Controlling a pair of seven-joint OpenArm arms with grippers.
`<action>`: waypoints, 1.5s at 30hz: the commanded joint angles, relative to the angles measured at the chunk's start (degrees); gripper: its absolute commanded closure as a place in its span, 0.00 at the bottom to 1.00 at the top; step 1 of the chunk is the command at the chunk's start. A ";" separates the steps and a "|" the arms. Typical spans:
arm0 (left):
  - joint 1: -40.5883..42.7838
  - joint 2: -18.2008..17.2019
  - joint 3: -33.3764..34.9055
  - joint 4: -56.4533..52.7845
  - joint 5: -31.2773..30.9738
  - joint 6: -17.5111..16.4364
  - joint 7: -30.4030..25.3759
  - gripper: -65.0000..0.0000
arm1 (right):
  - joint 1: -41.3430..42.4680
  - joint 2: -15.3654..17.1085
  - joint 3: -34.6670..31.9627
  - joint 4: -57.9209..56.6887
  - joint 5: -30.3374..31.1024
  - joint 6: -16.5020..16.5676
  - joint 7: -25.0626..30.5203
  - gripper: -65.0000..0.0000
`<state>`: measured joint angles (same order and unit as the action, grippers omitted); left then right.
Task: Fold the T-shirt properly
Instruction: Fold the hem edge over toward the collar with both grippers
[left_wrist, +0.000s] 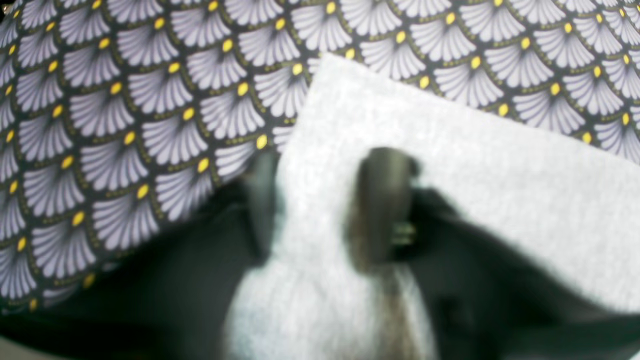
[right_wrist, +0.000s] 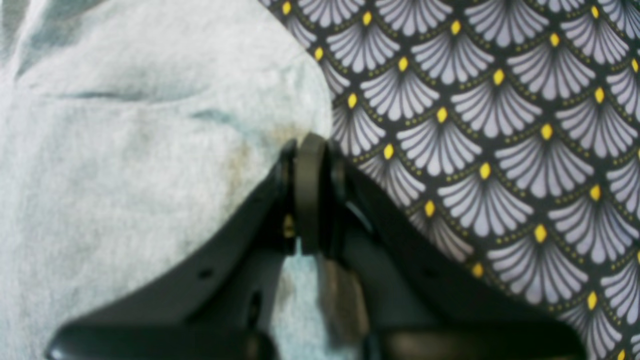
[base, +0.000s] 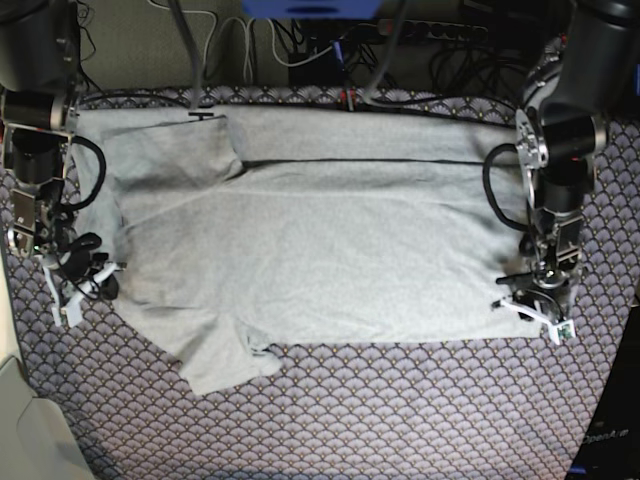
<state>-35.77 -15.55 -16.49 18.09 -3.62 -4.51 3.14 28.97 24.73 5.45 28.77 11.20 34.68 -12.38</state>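
While the left gripper (left_wrist: 325, 210) had a corner of the T-shirt (left_wrist: 450, 165) between its jaws over the fan-patterned cloth (left_wrist: 125, 125), right gripper (right_wrist: 310, 195) jaws pressed together on the shirt's edge, base view showed the shirt spread flat across the desk (base: 400, 420), a gripper at each side.

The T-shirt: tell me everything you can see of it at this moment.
The T-shirt is plain light grey, soft knit by its look, lying flat and sideways on the patterned cloth. Its far part is folded over, leaving a straight edge. One sleeve lies at far left, another at near left. No lettering shows. The left gripper is still open around one edge, and the right gripper is shut on the opposite edge.
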 joint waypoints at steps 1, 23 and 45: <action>-1.29 -0.58 -0.08 0.42 -0.12 -0.10 0.95 0.87 | 0.08 0.54 -0.13 -0.16 -1.93 0.27 -3.66 1.00; 6.98 -2.08 -0.26 24.33 -0.12 -0.10 15.81 0.99 | -14.69 1.07 8.92 36.32 -1.58 0.44 -17.38 1.00; 29.31 2.50 -10.28 60.11 -0.12 -0.63 34.36 0.99 | -40.44 -5.70 17.45 67.09 -1.49 0.53 -20.54 1.00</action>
<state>-5.13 -12.12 -26.55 77.03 -3.95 -5.61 38.85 -11.88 18.06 22.46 94.91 9.41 35.35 -34.06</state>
